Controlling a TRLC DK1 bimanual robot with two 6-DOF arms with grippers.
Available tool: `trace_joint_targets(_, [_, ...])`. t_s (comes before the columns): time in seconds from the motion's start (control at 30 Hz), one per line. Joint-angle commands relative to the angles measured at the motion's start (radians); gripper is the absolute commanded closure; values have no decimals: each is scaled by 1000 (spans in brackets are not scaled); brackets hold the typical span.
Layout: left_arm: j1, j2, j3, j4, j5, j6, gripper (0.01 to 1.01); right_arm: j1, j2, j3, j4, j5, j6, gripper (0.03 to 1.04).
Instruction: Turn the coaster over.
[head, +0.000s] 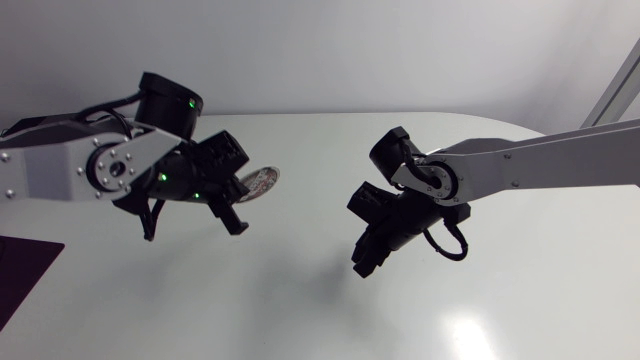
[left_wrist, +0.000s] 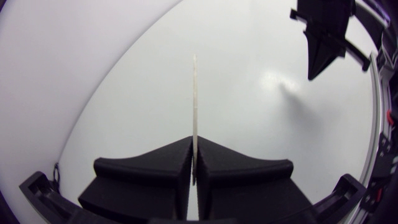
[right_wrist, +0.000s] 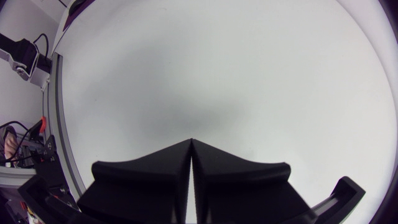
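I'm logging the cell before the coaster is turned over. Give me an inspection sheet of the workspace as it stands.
Surface: white table, glossy, with a glare spot.
Job's things: coaster is off the table, gripped by its edge.
Clutter: dark sheet at the table's left edge; black box and its cable partly seen at the back left.
Grippers: left gripper is shut on the coaster, one finger on each face; right gripper is shut and empty, above the table.
Cables: black cable looped beside the right gripper; second cable hanging near the left gripper.
Surroundings: nothing seen reaching over the table.
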Motion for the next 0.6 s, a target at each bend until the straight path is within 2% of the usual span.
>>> trace_joint_targets(0.0, [-61, -13, -103, 42, -76, 147, 1011, 7, -22, -33, 13, 11, -18, 1020])
trace_joint_targets(0.07, [-125, -25, -192, 144, -128, 221, 1011, 10, -39, -45, 16, 18, -17, 1020])
trace_joint_targets(0.23, [-257, 1, -276, 224, -243, 287, 1008, 19, -77, -67, 13, 21, -9, 1018])
trace_joint_targets(0.33, [-297, 25, -309, 292, -294, 320, 992, 27, -102, -79, 7, 23, -3, 1018])
trace_joint_targets(0.4, [-313, 42, -328, 345, -323, 353, 934, 31, -116, -88, 7, 31, 3, 1018])
trace_joint_targets(0.5, [-343, 78, -344, 393, -373, 380, 493, 33, -137, -101, 5, 31, 8, 1018])
trace_joint_targets(0.57, [-353, 104, -350, 410, -395, 380, 352, 33, -148, -108, 4, 31, 11, 1018])
